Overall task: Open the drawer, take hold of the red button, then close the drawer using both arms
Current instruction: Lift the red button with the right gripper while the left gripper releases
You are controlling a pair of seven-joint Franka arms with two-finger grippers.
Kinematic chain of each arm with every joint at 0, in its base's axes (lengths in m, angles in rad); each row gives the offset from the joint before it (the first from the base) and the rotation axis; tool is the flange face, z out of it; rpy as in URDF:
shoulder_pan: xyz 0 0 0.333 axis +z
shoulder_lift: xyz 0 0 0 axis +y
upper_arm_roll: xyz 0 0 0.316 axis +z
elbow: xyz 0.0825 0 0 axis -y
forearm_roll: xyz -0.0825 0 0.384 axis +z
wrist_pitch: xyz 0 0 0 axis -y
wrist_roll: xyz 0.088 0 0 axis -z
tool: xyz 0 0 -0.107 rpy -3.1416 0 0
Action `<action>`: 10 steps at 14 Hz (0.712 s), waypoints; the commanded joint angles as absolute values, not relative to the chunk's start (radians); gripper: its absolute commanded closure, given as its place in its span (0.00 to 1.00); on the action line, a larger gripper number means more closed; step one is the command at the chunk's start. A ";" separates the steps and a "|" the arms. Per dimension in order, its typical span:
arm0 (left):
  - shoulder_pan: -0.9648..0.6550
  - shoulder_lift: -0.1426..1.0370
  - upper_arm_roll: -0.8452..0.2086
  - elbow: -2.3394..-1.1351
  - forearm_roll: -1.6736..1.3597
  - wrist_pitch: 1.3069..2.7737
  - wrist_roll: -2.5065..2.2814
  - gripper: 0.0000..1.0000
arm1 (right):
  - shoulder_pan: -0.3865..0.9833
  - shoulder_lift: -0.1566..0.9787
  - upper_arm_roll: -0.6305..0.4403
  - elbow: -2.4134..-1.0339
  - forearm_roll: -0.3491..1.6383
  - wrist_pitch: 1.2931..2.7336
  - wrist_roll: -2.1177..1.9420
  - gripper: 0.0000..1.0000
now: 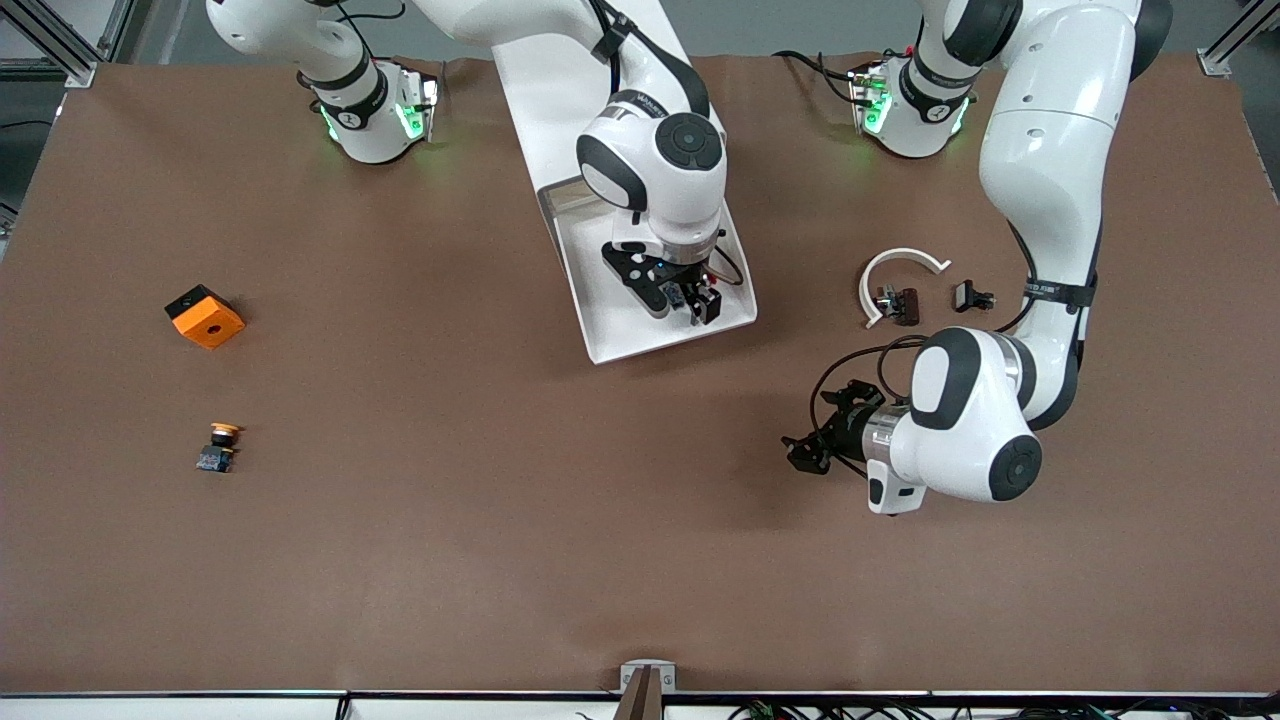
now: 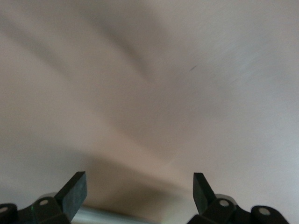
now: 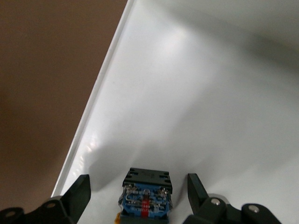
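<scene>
The white drawer (image 1: 650, 335) stands pulled open in the middle of the table. The button (image 3: 145, 193) lies on the drawer floor; its black and blue body shows, and its cap is mostly hidden. My right gripper (image 1: 682, 300) is down inside the drawer. In the right wrist view this gripper (image 3: 138, 179) is open, with one finger on each side of the button and a gap on both sides. My left gripper (image 1: 805, 450) hangs well above bare table toward the left arm's end, nearer the front camera than the drawer. It is open and empty in the left wrist view (image 2: 138, 177).
An orange cube (image 1: 205, 317) and a yellow-orange-capped button (image 1: 220, 447) lie toward the right arm's end. A white curved piece (image 1: 900, 262) and two small black parts (image 1: 900, 303) (image 1: 972, 296) lie beside the drawer toward the left arm's end.
</scene>
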State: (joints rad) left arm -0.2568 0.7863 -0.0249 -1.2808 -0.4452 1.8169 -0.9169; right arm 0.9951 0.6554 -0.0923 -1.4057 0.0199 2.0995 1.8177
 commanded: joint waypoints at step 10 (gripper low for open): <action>-0.328 0.738 -0.014 -1.309 -0.245 1.996 -0.893 0.00 | 0.951 0.657 -0.094 -1.344 0.028 2.094 1.798 1.00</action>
